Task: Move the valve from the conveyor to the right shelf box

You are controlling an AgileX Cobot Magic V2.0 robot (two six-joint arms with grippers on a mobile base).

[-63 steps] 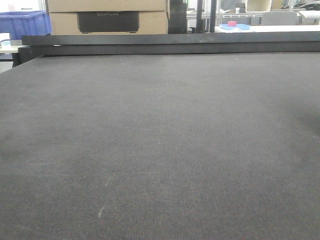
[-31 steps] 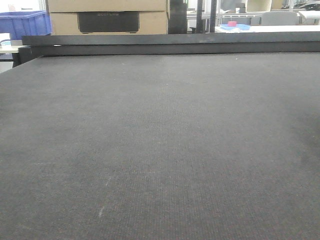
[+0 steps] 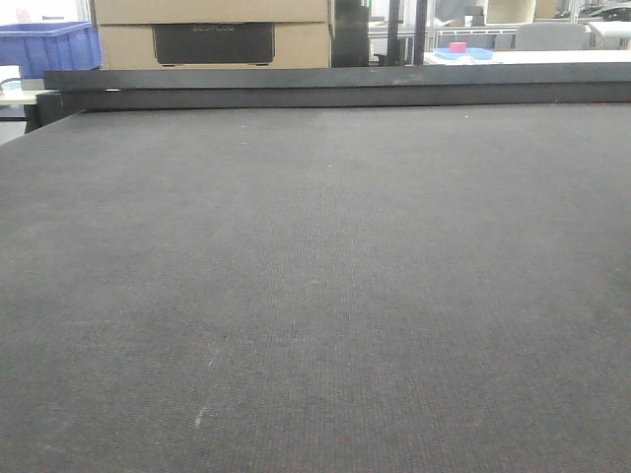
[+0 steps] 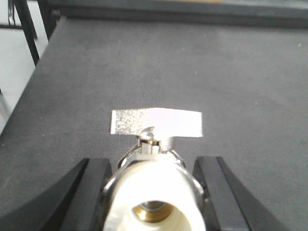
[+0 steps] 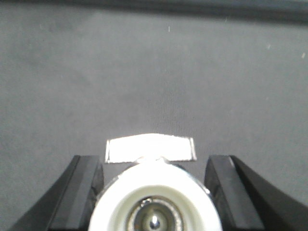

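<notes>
Valve (image 4: 154,204) clenched in left end effector (image 4: 151,162), second valve (image 5: 154,195) in right end effector (image 5: 151,161); smooth round bodies could slip onto conveyor (image 3: 315,296) surface below.

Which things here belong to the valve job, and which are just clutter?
Job:
- conveyor
- left valve, held in the left gripper
- right valve, held in the right gripper
- the shelf box is not in view

Lying about, behind the belt:
- blue bin
- cardboard box
- pink object
</notes>
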